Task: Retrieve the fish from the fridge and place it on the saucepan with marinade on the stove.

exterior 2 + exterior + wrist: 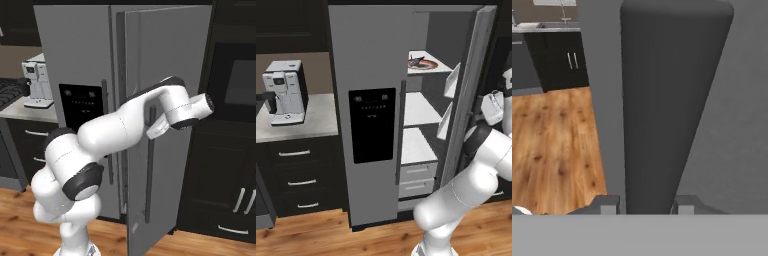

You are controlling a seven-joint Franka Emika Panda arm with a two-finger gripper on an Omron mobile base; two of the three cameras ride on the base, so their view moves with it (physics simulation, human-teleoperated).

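A robot arm swings the right-hand door [468, 95] of a grey fridge [368, 60] open, its tool [647, 202] pinched on the long vertical handle [662, 100], which runs between the two fingertips [607, 204] in the hand view. The door stands well ajar, baring white shelves [415, 107] and the drawers [417, 180] below them. The fish [417, 61], a small dark shape, lies on a red-rimmed plate [428, 65] on the top shelf, deep inside the fridge and well apart from the tool. A coffee machine [285, 92] stands on the counter [318, 120] to the left. In the right base view the forearm crosses in front of the door at handle height.

By the look of it, the task is at an early stage: the door is being opened and the fish is untouched. The risks from here lie mostly in the release and the reach. If the tool lets go with the door only partly swung, the opening may be too narrow for the arm to pass, and the elbow could knock the door or its bins [452, 82]. The fish sits high and far back, so a poor approach could strike the shelf edge or push the plate instead of gripping the fish.
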